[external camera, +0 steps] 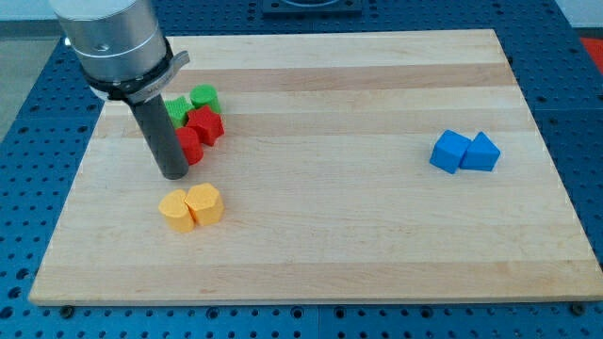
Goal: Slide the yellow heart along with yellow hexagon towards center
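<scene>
The yellow hexagon (175, 209) and the yellow heart (204, 204) lie touching side by side at the board's lower left, the hexagon on the right. My tip (174, 174) stands on the board just above the heart, a short gap from it. The rod rises up to the arm's grey body at the view's top left.
Right behind the rod sits a cluster: a red block (191, 146), a red star-like block (204, 125), a green block (203, 97) and another green block (177, 110) partly hidden. Two blue blocks (450, 151) (481, 153) touch at the right. The wooden board (330, 235) is edged by a blue perforated table.
</scene>
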